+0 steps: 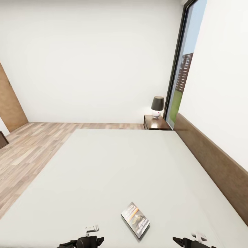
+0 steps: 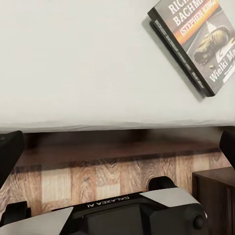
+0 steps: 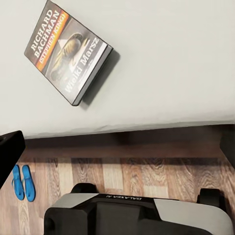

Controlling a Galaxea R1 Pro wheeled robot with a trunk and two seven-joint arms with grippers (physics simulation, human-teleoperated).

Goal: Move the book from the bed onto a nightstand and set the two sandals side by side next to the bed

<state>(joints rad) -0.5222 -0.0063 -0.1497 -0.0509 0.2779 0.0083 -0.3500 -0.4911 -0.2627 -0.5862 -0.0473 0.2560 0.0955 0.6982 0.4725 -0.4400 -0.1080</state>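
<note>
The bed (image 1: 103, 172) is stretching away ahead, its headboard (image 1: 213, 165) running along the right side against the wall. The book (image 1: 135, 219) is lying flat on the mattress near the bed's near edge, between the left gripper (image 1: 90, 237) and the right gripper (image 1: 188, 240). A nightstand (image 1: 155, 123) is standing at the far right corner, just beyond the bed, with a lamp (image 1: 157, 106) sitting on it. Two sandals (image 3: 23, 182) are lying side by side on the floor (image 3: 127, 176) below the bed's near edge.
</note>
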